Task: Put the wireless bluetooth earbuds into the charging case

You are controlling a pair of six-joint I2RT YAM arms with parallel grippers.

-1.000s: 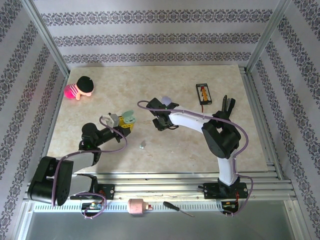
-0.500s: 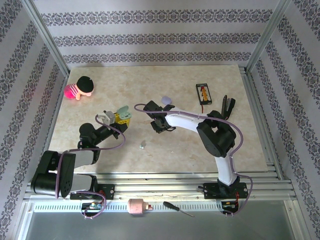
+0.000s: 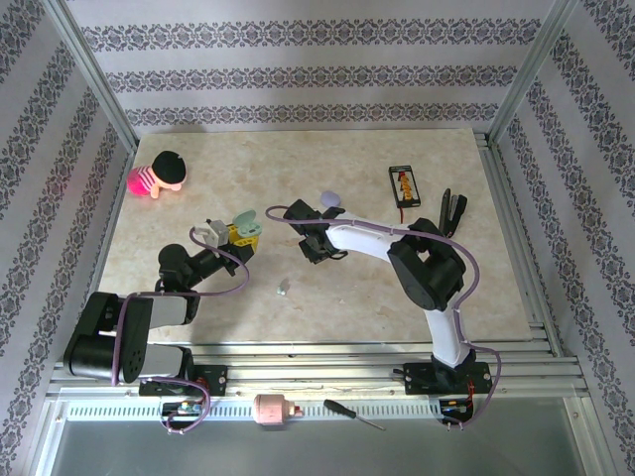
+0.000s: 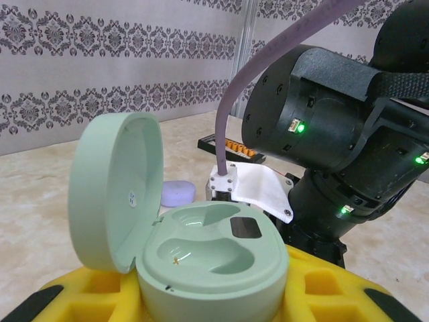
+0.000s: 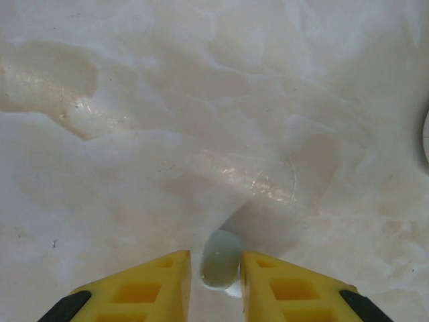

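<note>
1 glossy marble-veined table (image 3: 347, 159) meets damask-papered walls (image 3: 298, 74). The left gripper (image 4: 211, 295) pinches a smooth mint case (image 4: 214, 258), lid open. The right gripper (image 5: 216, 268) flanks a bean-shaped earbud (image 5: 220, 258), grip unclear.

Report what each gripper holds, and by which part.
Left fingers clamp the open green charging case by the sides of its lower shell. Right fingers flank a pale green earbud; whether they grip it cannot be told.
</note>
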